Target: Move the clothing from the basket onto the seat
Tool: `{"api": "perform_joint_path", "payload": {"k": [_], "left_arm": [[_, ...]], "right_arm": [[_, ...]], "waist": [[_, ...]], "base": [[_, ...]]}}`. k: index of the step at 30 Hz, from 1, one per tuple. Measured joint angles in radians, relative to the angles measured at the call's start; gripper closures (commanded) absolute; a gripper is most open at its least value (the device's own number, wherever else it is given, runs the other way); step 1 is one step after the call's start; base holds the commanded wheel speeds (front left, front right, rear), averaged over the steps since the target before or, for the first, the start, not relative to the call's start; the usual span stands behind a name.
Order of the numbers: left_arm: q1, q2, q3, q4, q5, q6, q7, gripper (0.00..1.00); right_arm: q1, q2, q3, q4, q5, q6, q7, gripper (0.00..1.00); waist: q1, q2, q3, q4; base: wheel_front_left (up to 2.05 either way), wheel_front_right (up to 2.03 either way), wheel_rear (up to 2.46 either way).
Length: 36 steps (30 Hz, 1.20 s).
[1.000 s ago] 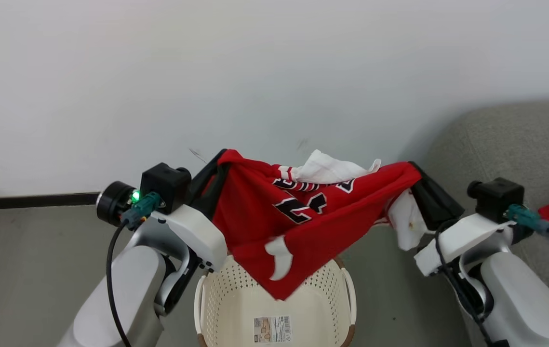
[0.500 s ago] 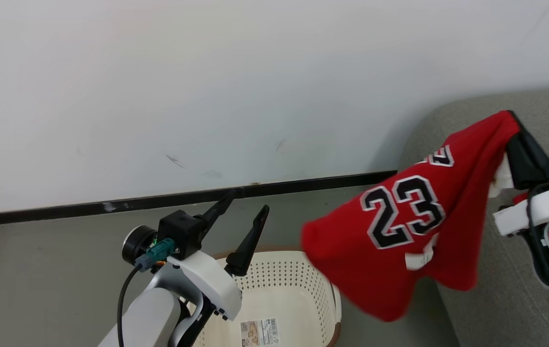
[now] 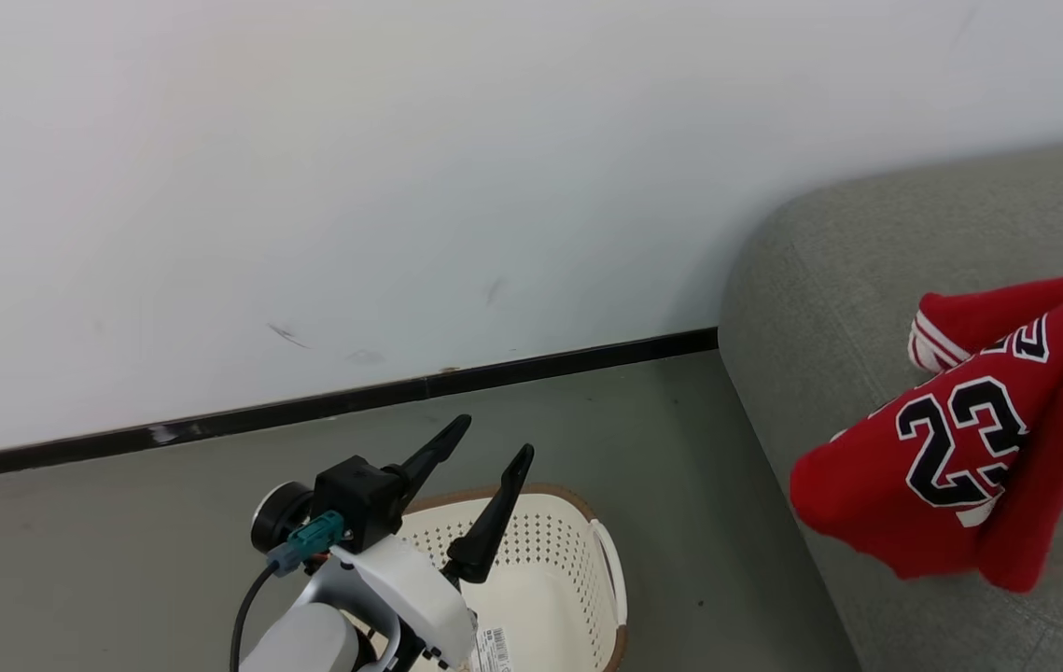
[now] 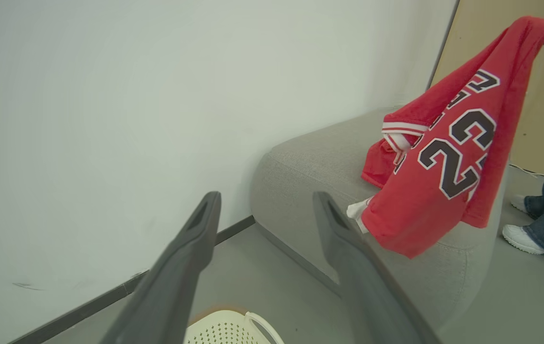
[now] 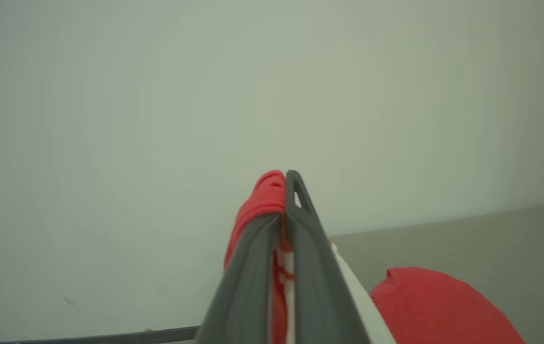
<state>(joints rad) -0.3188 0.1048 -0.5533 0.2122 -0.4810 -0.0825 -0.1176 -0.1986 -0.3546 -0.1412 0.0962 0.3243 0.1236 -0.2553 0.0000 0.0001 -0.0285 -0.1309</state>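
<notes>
We found the grey seat at the right of the head view. The red number-23 jersey hung over it at the right edge, not yet laid down. We judged it light, limp and apt to slide; a bunched shoulder or hem would give the surest hold. The laundry basket sat bottom centre. The right gripper was clamped on the jersey; the left gripper stood apart, empty.

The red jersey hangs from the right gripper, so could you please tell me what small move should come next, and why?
Probably lower the right gripper toward the seat: it is shut on the jersey, which hangs in the air close to the seat's edge, so opening now might let it slide off.
</notes>
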Motion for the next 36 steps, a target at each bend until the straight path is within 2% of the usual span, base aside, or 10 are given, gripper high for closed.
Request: {"api": "perform_joint_path", "payload": {"k": [11,16,21,27,30,36], "left_arm": [[0.004,-0.01,-0.03,-0.016,-0.011,-0.008,-0.022,0.0],[0.004,-0.011,-0.035,-0.019,-0.011,-0.008,-0.029,0.0],[0.007,-0.011,-0.035,-0.027,-0.011,-0.008,-0.033,0.0],[0.009,-0.003,-0.02,-0.053,-0.003,0.001,-0.033,0.0],[0.009,0.003,-0.011,-0.071,-0.001,0.011,-0.033,0.0],[0.008,0.019,0.005,-0.111,0.011,0.033,-0.027,0.0]], "right_arm": [[0.127,0.012,-0.095,-0.095,0.001,0.0,0.011,1.0],[0.136,0.018,-0.08,-0.138,0.016,0.0,0.037,1.0],[0.127,0.022,-0.012,-0.148,0.053,0.0,0.079,1.0],[-0.013,0.024,0.034,-0.168,0.113,0.0,0.132,1.0],[-0.109,0.035,0.021,-0.165,0.163,0.0,0.166,1.0],[-0.297,0.027,-0.014,-0.112,0.179,0.0,0.256,1.0]], "waist": [[0.0,0.0,-0.008,-0.074],[0.0,0.0,-0.008,-0.109],[0.0,0.0,-0.003,-0.141],[0.0,0.0,0.018,-0.17],[0.0,0.0,0.035,-0.182],[0.0,0.0,0.077,-0.202]], "base": [[0.0,0.0,0.0],[0.0,0.0,0.0],[0.0,0.0,0.0],[0.0,0.0,0.0],[0.0,0.0,0.0],[0.0,0.0,0.0]]}}
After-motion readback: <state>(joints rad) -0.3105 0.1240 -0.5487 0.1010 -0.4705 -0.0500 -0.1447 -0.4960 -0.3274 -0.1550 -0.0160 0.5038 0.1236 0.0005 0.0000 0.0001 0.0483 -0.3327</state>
